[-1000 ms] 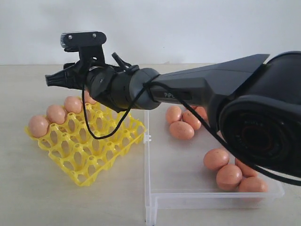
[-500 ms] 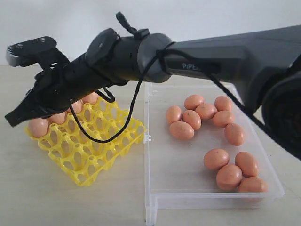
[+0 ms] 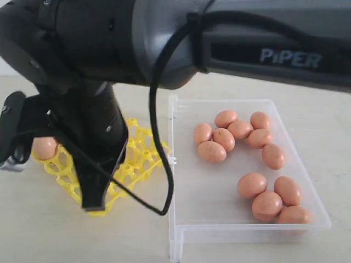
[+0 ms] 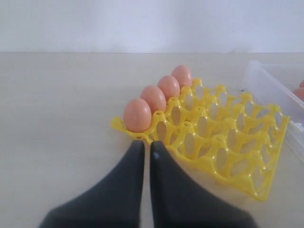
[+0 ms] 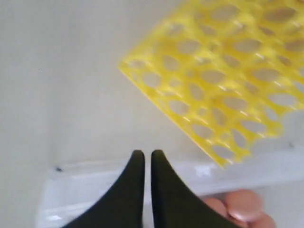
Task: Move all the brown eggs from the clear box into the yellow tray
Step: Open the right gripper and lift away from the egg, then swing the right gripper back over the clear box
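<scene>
**Exterior and wrist views.** The right arm (image 3: pixel 236 44) is reaching in from the right and filling the upper frame. Its right gripper (image 3: pixel 94 203) is pointing down at the worktop (image 3: pixel 44 235), in front of the yellow tray (image 3: pixel 140 159), and is hiding much of the lattice. Its fingers (image 5: pixel 133 190) are pressing together with nothing between them (only a thin slit is showing in the right wrist view).

The left gripper (image 4: pixel 144 146) is held well back from the tray, pointing nearly level toward it, and its fingers are likewise closed and empty.

Twelve brown eggs (image 3: pixel 223 139) are lying in the clear box (image 3: pixel 219 227). Eight are clustering toward its far end and four toward its near right corner. Four more are sitting upright in cups in a row along one edge of the tray, as the left wrist view is showing. The box is resting just beside the tray.
</scene>
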